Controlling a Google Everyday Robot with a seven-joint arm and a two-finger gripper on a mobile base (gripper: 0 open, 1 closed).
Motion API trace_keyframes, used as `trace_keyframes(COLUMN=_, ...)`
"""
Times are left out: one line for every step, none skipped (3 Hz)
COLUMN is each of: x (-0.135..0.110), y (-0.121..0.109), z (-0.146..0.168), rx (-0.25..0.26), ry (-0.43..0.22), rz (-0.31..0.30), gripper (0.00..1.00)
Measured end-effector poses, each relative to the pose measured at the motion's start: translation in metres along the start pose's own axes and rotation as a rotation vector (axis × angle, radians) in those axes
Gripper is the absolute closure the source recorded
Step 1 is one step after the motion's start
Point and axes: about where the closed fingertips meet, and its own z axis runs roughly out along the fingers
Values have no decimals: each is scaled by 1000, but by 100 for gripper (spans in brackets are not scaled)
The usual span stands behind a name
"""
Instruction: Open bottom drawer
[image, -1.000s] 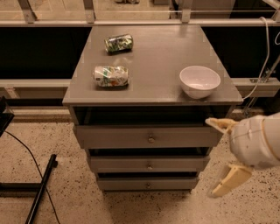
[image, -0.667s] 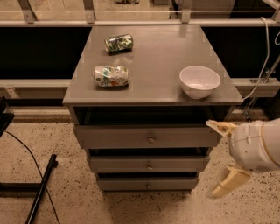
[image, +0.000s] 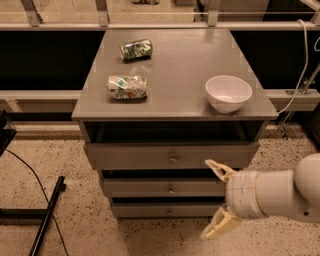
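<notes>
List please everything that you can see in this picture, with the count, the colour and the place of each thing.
cabinet: 1, grey, centre, on the speckled floor
top drawer: 1, grey, highest of three
middle drawer: 1, grey, between the others
bottom drawer: 1, grey, lowest, small round knob
bowl: 1, white, cabinet top, front right
drink cans: 2, green and white, cabinet top, left side
pole: 1, black, floor, lower left
cable: 1, white, far right
arm: 1, white, lower right
gripper: 1, cream fingers open, lower right, before the drawers
</notes>
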Motion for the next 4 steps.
trace_keyframes(x=21, y=19, z=58, rx=14, ry=-21, rz=-37, gripper=0)
trace_keyframes(x=28, y=0, z=61, rx=92, ry=0, rz=-34, gripper=0)
trace_keyframes(x=28, y=-1, z=61, rx=93, ry=1, rz=-35, gripper=0)
trace_keyframes(x=40, y=1, z=71, rx=86, ry=29, rz=-42, gripper=0)
